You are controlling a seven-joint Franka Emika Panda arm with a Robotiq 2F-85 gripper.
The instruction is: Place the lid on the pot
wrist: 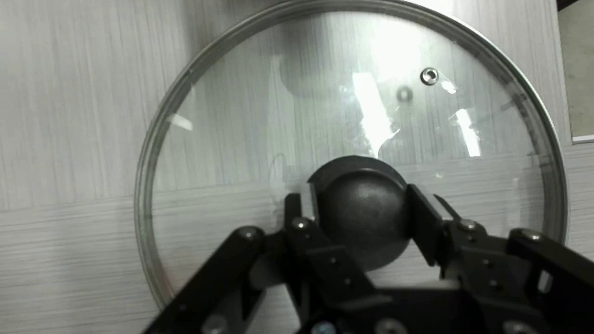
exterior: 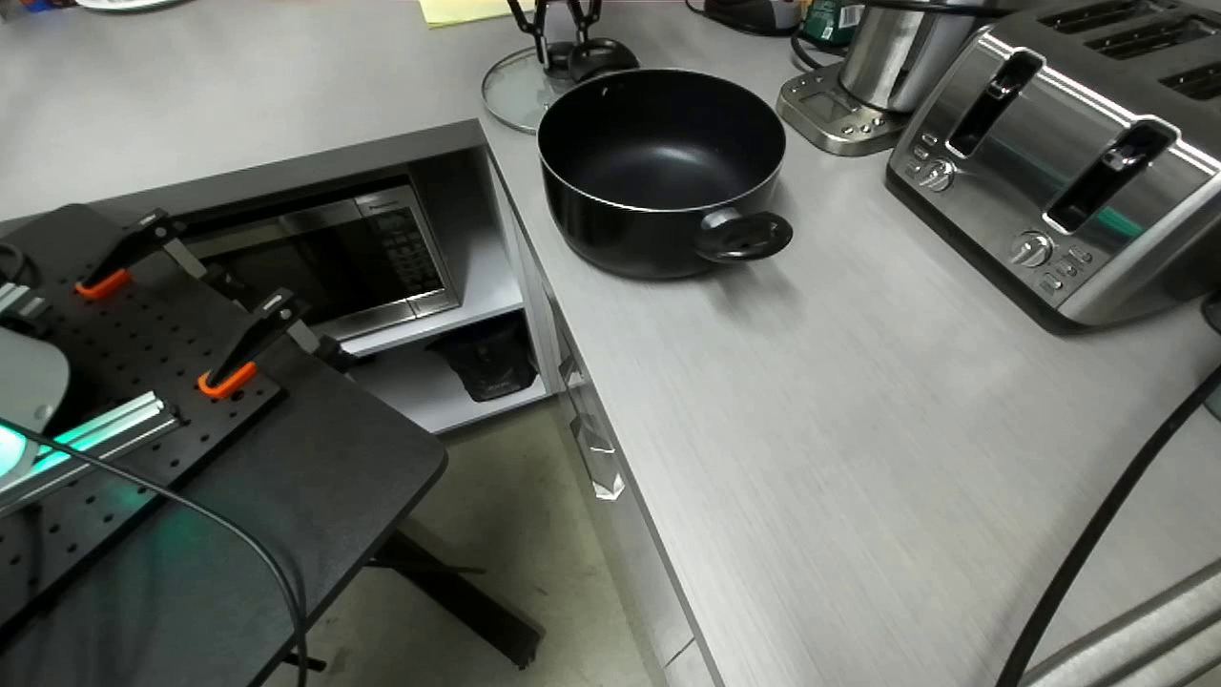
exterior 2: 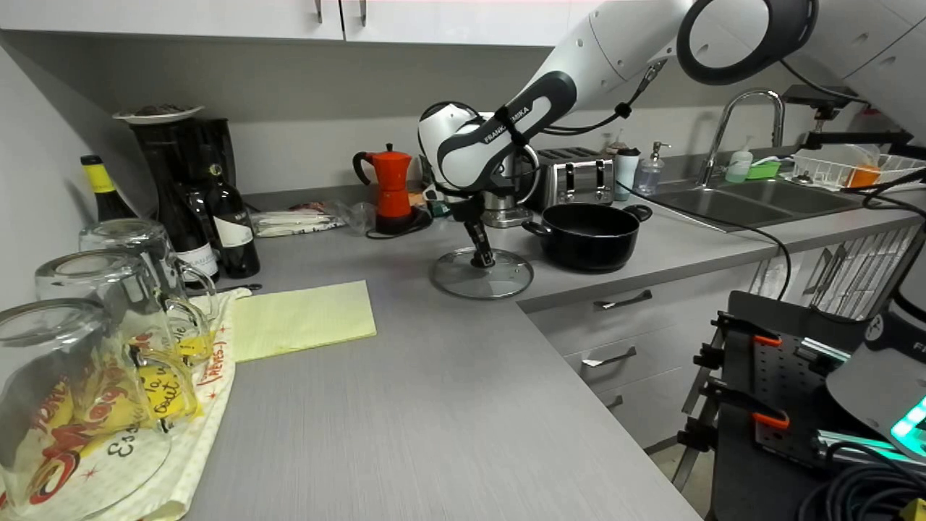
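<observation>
The lid [wrist: 222, 139] is round clear glass with a metal rim and a black knob [wrist: 364, 218]. It lies flat at the counter, beside the pot, in both exterior views [exterior: 513, 88] [exterior 2: 463, 281]; I cannot tell if it is slightly raised. My gripper [wrist: 361, 199] points down at the lid's centre, its two fingers against opposite sides of the knob; it also shows in an exterior view [exterior 2: 482, 253]. The black pot [exterior: 620, 229] stands upright and uncovered close to the lid, its inside visibly empty; it also shows in an exterior view [exterior 2: 589, 246].
A steel toaster [exterior: 1059, 181] and a kettle base [exterior: 839, 114] stand behind the pot. A red moka pot [exterior 2: 393, 188], a yellow cloth [exterior 2: 304, 318], wine bottles [exterior 2: 231, 224] and glass mugs [exterior 2: 79, 391] are on the counter. The counter's front edge [exterior: 572, 334] runs close to the pot.
</observation>
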